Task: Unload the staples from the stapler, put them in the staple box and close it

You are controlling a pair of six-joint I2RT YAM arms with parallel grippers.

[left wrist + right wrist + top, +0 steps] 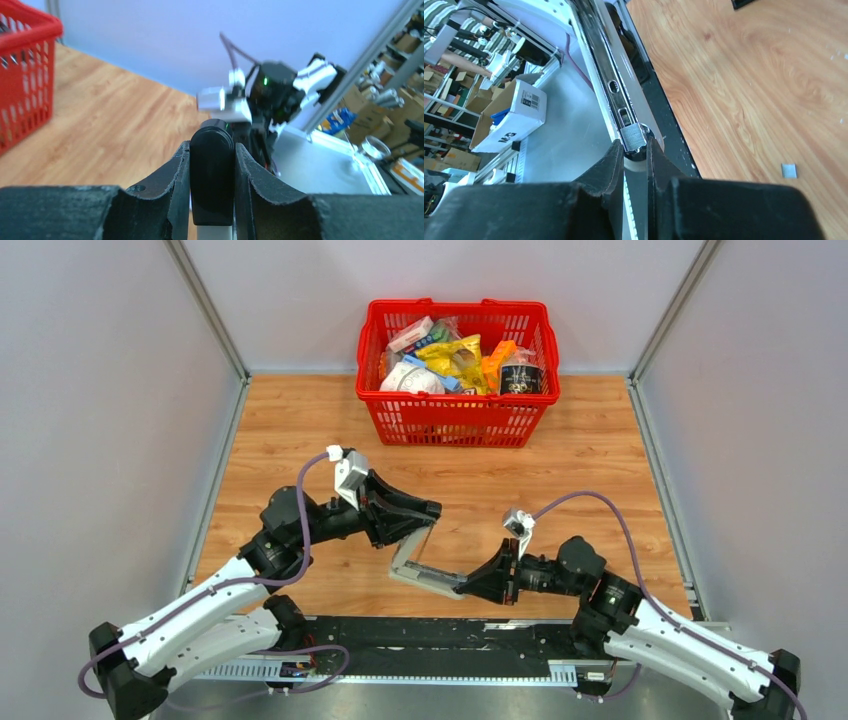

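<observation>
silvery, feather-light and probably apt to scatter: pinch the tiny loose metal staple bit [789, 170] lying on the wooden tabletop [749, 75] by its edges, left gripper [212, 150] and right gripper [635, 150] both clamped on the opened grey-and-chrome stapler [425, 578].

Left arm [200, 605], right arm [680, 640]: white shells on the lower links, black joint housings. A lilac-grey cable [305, 490] loops along each. Small silver-white camera block [350, 472] on each wrist. Green light [265, 81] on the right arm's black joint. Left gripper [211, 146]: matte black, scalloped fingers [172, 195], one screw hole [136, 189].
</observation>
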